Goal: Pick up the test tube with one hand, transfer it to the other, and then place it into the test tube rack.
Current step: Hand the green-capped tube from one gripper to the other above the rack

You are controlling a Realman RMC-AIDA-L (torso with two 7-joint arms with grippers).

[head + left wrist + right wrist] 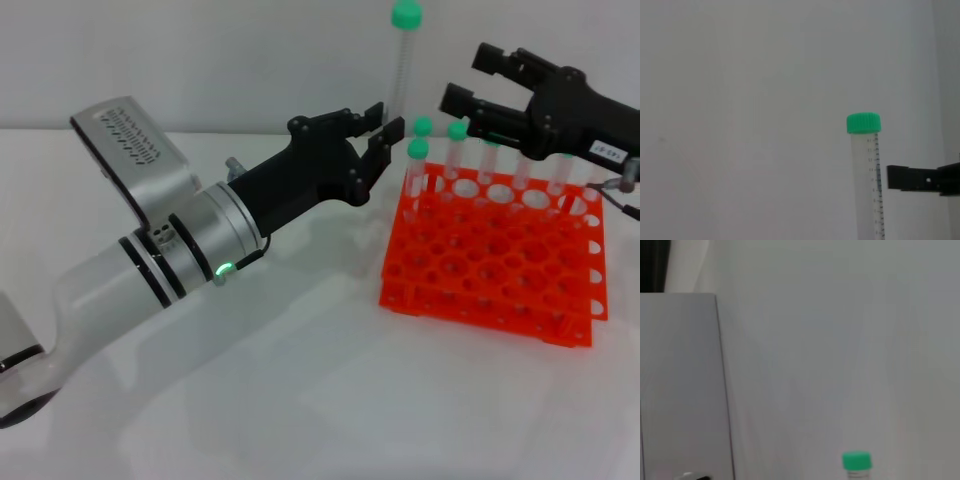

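The test tube stands upright above the table, green cap on top. Its lower end sits between the fingers of my left gripper, which is shut on it just left of the orange-red test tube rack. My right gripper, black with a white label, hovers open over the rack's back rows, a short gap to the right of the tube. In the left wrist view the test tube rises beside one right fingertip. The right wrist view shows only the green cap.
Several other green-capped tubes stand in the rack's back rows, under and beside the right gripper. The white table spreads in front of the rack. A grey panel fills one side of the right wrist view.
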